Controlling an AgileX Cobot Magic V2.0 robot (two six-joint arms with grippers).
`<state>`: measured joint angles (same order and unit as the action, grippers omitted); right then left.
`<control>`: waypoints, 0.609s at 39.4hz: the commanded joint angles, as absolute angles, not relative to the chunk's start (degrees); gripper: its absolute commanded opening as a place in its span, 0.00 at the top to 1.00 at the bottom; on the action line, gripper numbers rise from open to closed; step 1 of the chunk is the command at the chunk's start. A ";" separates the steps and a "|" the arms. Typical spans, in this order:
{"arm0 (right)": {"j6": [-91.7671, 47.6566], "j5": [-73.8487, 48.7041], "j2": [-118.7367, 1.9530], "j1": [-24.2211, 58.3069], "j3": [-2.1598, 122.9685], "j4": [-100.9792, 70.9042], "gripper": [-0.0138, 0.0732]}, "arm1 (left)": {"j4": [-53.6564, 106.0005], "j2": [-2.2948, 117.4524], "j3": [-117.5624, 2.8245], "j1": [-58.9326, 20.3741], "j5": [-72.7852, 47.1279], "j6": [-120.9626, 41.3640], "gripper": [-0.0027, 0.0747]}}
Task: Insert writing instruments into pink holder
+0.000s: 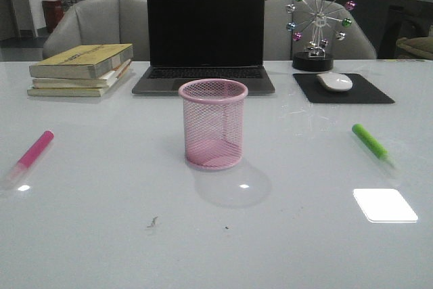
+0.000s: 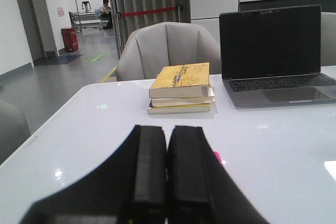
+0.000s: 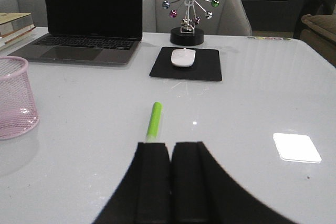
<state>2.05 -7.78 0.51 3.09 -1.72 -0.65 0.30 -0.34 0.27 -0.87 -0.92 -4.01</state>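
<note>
The pink wire-mesh holder (image 1: 213, 124) stands upright and empty at the table's middle, in front of the laptop; it also shows as the holder (image 3: 16, 97) in the right wrist view. The magenta marker (image 1: 34, 151) lies flat at the left. The green marker (image 1: 371, 144) lies flat at the right. My left gripper (image 2: 167, 132) is shut and empty above the table, with only a tip of the magenta marker (image 2: 216, 157) peeping past its finger. My right gripper (image 3: 171, 148) is shut and empty, with the green marker (image 3: 154, 120) lying on the table just beyond its tips. Neither gripper shows in the front view.
An open laptop (image 1: 205, 38) stands behind the holder. Stacked books (image 1: 82, 69) lie at the back left. A white mouse (image 1: 335, 82) on a black pad (image 1: 343, 89) and a ball ornament (image 1: 316, 25) sit at the back right. Grey chairs (image 1: 98, 26) line the far edge.
</note>
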 commanded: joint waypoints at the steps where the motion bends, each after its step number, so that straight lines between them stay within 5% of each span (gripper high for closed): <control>1: 2.03 -2.45 1.32 3.24 -1.79 0.00 0.78 | 0.79 -1.58 0.53 -0.88 5.48 -3.60 0.84; 12: 2.03 3.86 1.32 3.24 -1.79 0.00 0.78 | 0.79 -1.58 -0.39 -0.88 22.51 -3.48 0.84; 18: 2.09 16.99 1.32 3.24 -0.27 -0.86 0.78 | 0.00 -1.38 -5.68 -0.88 20.45 -3.48 0.84; 24: 2.09 13.72 1.26 3.24 6.64 -0.86 0.78 | -2.53 -1.23 -14.41 -0.88 12.11 -3.48 0.84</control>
<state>2.05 9.87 0.51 3.09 0.80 -0.85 -1.30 -0.34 -8.21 -0.87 13.02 -4.01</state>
